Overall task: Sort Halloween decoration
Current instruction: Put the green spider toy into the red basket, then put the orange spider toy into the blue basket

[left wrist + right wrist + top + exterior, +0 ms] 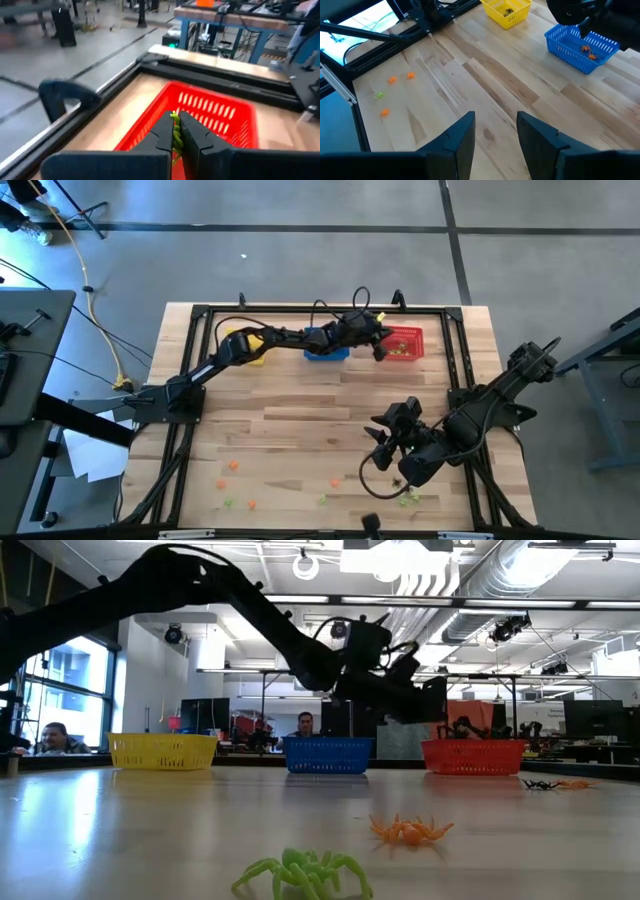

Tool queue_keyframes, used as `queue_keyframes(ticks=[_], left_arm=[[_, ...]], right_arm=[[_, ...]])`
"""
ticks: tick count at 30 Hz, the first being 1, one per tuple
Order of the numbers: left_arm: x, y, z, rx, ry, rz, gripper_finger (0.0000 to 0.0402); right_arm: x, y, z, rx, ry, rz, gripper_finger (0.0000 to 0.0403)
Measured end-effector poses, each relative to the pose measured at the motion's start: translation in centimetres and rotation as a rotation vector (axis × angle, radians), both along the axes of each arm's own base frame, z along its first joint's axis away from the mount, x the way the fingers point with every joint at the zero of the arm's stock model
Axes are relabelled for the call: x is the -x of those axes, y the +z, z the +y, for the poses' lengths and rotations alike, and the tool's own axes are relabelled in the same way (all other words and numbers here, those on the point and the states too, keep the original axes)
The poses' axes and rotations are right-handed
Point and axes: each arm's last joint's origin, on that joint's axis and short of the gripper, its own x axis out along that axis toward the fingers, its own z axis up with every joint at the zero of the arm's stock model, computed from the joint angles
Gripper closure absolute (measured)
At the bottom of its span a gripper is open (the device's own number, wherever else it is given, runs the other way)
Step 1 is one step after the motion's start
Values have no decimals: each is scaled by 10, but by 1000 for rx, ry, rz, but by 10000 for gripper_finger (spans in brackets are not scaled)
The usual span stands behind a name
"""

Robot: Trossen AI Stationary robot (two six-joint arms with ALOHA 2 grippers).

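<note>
Green spider [175, 131] in left pincer [176, 134], above red basket [226, 115].

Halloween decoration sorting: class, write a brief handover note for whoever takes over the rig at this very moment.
Left tool: shut on a light green trinket, over the red basket, not yet released.
Right tool: open, empty, above the near table.
Done: orange trinkets in the blue basket, dark ones in the yellow basket.
Left: drop the green one; loose orange trinkets and green trinkets remain along the table's near edge.
</note>
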Motion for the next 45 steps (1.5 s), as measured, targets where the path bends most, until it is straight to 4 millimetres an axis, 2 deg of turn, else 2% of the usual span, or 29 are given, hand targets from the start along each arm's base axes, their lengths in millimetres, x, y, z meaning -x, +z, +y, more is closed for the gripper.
queue_keyframes(ticks=[8, 21, 24, 28, 33, 37, 41, 45], left_arm=[[3, -5, 5, 32, 14, 44, 386], [2, -2, -1, 100, -153, 26, 260], [3, 17, -3, 128, -189, -10, 251], [8, 56, -6, 67, -259, -50, 260], [16, 97, -28, -4, -366, 15, 277], [35, 122, -49, -25, -416, 218, 286], [60, 135, -73, -20, -477, 455, 294], [87, 135, -97, 11, -474, 754, 299]], right_arm=[[0, 0, 0, 0, 0, 0, 260], [0, 0, 0, -8, 6, 7, 260], [1, -2, 2, -74, 57, 61, 260], [1, -3, 5, -139, 95, 103, 260], [1, -4, 7, -202, 129, 139, 260], [1, -5, 7, -242, 135, 156, 260], [0, -4, 6, -234, 134, 153, 260], [-2, -5, 4, -303, 98, 152, 260]])
